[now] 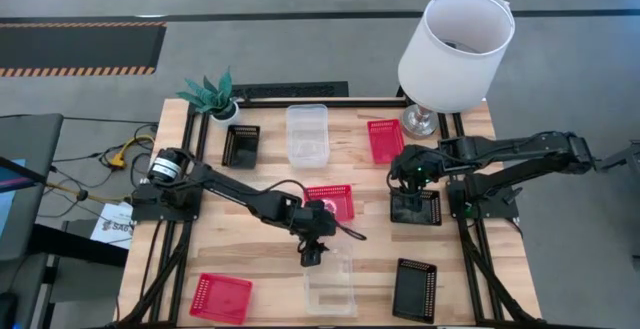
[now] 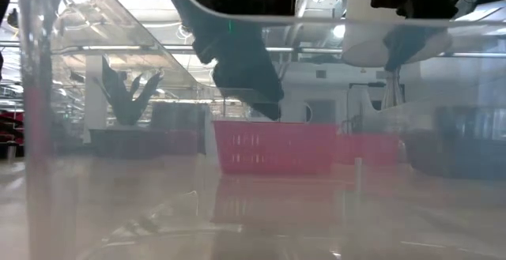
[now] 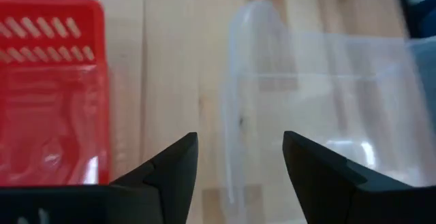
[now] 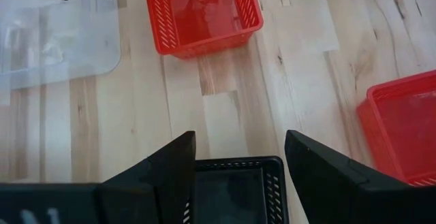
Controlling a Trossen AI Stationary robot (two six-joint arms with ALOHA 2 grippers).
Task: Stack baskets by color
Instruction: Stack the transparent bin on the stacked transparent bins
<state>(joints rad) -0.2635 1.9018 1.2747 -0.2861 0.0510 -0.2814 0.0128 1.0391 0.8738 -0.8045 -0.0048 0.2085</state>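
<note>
Near the table's front middle, my left gripper (image 1: 312,257) (image 3: 240,149) stands open over the far left corner of a clear basket (image 1: 330,281). The basket's left wall (image 3: 230,115) runs between the two fingers; I see no touch. A red basket (image 1: 330,201) (image 3: 51,94) rests flat just beyond that corner. My right gripper (image 1: 408,191) (image 4: 238,149) hangs open above a black basket (image 1: 416,209) (image 4: 235,183) at the middle right. The other baskets each lie singly on the table: black (image 1: 241,145), clear (image 1: 307,134), red (image 1: 385,141), red (image 1: 221,297), black (image 1: 415,289).
A white lampshade (image 1: 455,49) on a metal foot stands at the far right corner. A small green plant (image 1: 212,94) stands at the far left corner. Bare wood (image 1: 250,269) lies between the near red basket and the clear one.
</note>
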